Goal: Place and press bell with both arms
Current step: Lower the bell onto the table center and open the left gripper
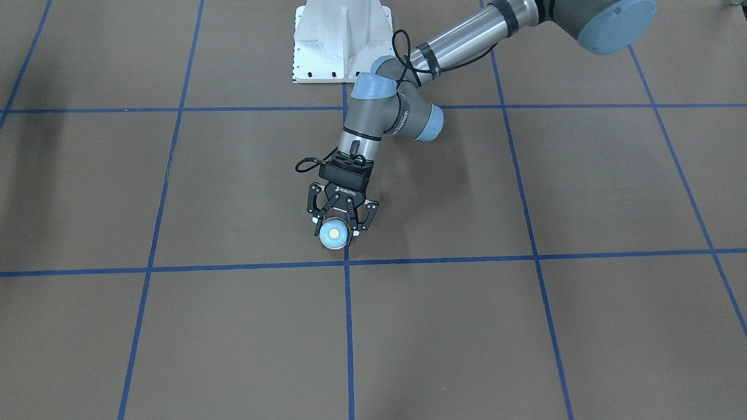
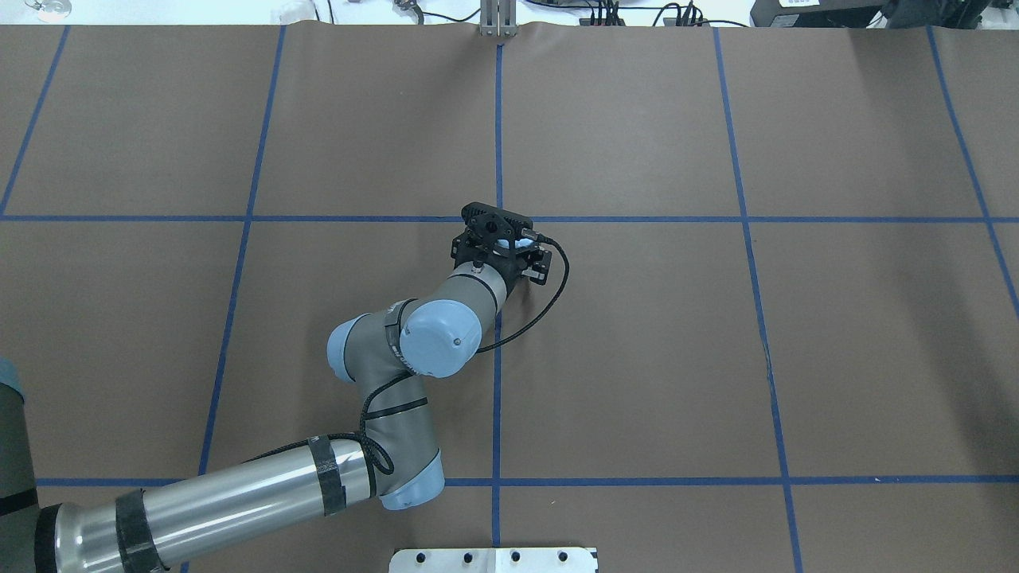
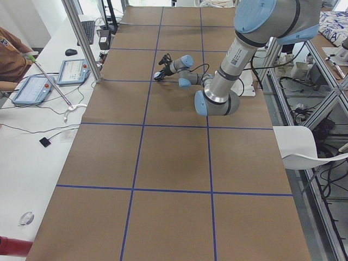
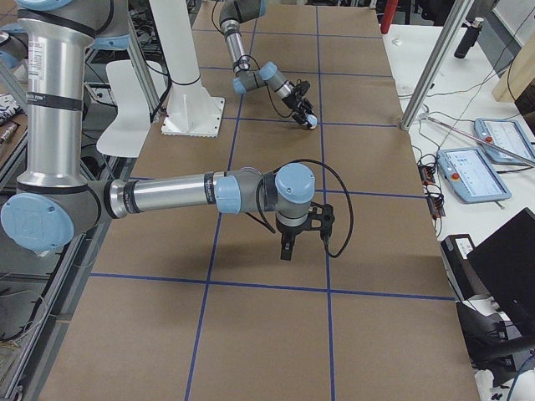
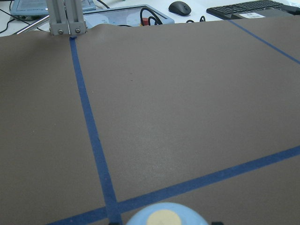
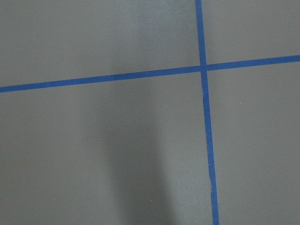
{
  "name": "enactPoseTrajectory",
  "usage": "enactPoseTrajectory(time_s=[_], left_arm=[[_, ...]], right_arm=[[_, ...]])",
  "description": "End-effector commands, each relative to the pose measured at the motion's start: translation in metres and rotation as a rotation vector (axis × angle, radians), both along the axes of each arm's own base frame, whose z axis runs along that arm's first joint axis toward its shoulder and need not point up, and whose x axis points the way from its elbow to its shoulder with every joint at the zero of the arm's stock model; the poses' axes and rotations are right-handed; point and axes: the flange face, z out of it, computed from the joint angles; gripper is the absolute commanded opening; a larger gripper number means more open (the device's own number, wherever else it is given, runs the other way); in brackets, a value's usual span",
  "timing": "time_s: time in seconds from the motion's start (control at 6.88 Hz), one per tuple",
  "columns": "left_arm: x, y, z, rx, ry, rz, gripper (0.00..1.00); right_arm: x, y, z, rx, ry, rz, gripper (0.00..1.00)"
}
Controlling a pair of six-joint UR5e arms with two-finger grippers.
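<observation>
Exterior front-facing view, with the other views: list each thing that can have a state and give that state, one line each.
bell: upright, button on top, between the left gripper's fingers.
left gripper: shut on the bell.
right gripper: pointing down over the table, far from the bell; open.

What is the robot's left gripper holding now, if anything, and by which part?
The left gripper holds the small light-blue dome-shaped call bell by opposite sides of its dome; the cream top button is uncovered.
</observation>
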Motion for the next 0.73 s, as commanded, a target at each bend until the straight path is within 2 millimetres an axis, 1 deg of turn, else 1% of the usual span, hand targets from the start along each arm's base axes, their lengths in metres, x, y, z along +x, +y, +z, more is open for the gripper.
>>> enactPoseTrajectory(time_s=[0.0,0.15,0.29,0.44,0.58], left_arm=[[0.002,0.004,-0.002,0.000,0.002,0.005,0.80],[0.003,0.005,0.000,0.000,0.000,0.005,1.00],[0.002,0.005,-0.002,0.001,0.005,0.006,1.00],[0.001,0.006,-0.017,0.009,0.028,0.009,1.00],[-0.006,0.000,-0.034,0.018,0.052,0.002,1.00]], right_arm=[[0.000,0.000,0.000,0.000,0.000,0.000,1.00],[0.000,0.000,-0.001,0.002,0.000,0.000,1.00],[0.000,0.000,-0.001,0.002,0.000,0.000,1.00],[0.000,-0.001,-0.002,0.005,-0.002,0.000,1.00],[-0.001,-0.008,-0.014,0.028,-0.005,0.002,1.00]])
